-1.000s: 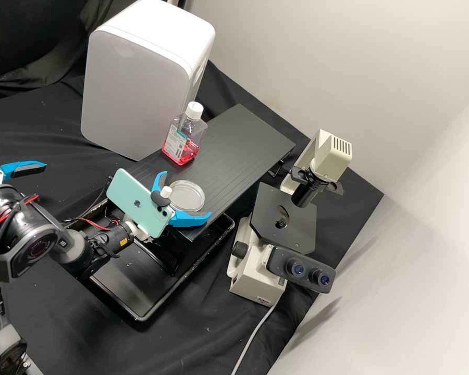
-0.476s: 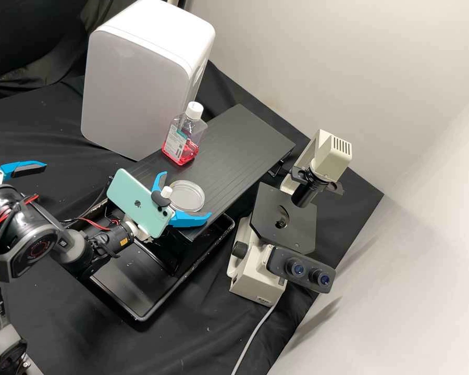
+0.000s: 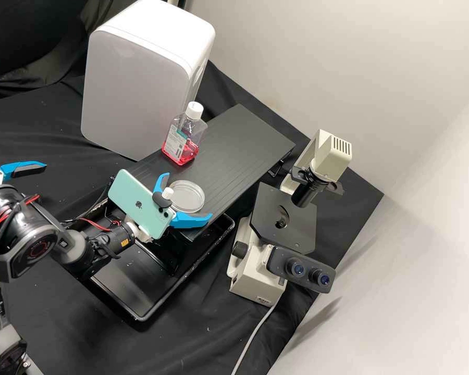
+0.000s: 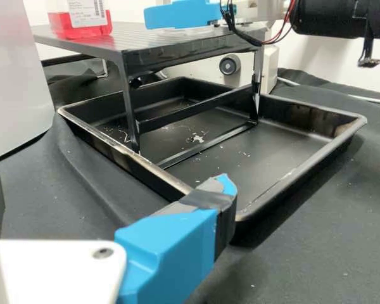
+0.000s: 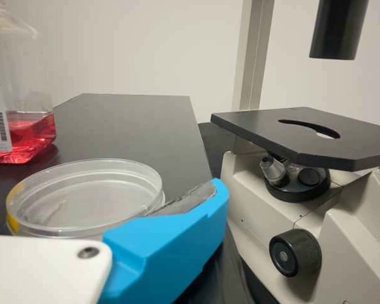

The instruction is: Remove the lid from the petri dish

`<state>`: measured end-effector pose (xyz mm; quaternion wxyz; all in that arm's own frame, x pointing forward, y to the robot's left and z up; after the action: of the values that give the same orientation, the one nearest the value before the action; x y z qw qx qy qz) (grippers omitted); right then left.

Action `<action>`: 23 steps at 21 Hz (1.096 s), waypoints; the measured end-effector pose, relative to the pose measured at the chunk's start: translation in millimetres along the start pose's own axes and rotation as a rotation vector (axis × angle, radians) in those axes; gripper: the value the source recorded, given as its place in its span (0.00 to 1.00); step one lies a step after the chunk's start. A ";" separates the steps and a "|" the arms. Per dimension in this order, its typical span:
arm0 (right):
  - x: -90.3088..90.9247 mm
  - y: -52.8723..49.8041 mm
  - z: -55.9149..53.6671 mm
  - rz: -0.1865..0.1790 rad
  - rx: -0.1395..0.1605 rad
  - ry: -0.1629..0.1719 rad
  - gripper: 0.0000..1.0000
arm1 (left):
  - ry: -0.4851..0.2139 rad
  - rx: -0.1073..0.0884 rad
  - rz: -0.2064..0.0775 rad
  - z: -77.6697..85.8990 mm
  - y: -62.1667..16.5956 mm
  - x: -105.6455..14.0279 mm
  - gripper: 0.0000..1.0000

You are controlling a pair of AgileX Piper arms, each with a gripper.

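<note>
The right end effector (image 3: pixel 185 196) straddles the petri dish (image 3: pixel 188 192) on the platform (image 3: pixel 234 146).
We see the petri dish, lid (image 5: pixel 82 187) on, resting at one end of the platform, with the right end effector's fingers (image 3: pixel 192 219) spread on either side of it; we cannot tell whether they touch it. The left end effector (image 4: pixel 107 196), fingers also spread, hangs well apart from the platform, low over the surface (image 3: pixel 62 120).

Dark grey jointed arm (image 3: pixel 81 250), red and black cables (image 3: pixel 91 221), white gripper (image 3: pixel 187 195), bright blue fingers (image 3: pixel 190 220), silver screw (image 5: pixel 88 253)
</note>
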<state>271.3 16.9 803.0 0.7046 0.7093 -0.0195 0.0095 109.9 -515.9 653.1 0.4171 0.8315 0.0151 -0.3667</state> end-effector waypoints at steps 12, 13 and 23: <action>0.1 0.9 0.8 0.003 0.000 -0.003 0.00 | -0.006 0.001 -0.001 1.1 -0.3 -0.3 1.00; 0.1 0.9 0.8 0.003 0.000 -0.003 0.00 | -0.006 0.001 -0.001 1.1 -0.3 -0.3 1.00; 0.1 0.9 0.8 0.003 0.000 -0.003 0.00 | -0.002 0.007 -0.011 0.7 -2.4 0.3 1.00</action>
<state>271.3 16.1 803.8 0.7045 0.7093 -0.0217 0.0095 108.9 -514.9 651.0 0.4123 0.8324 0.0179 -0.3698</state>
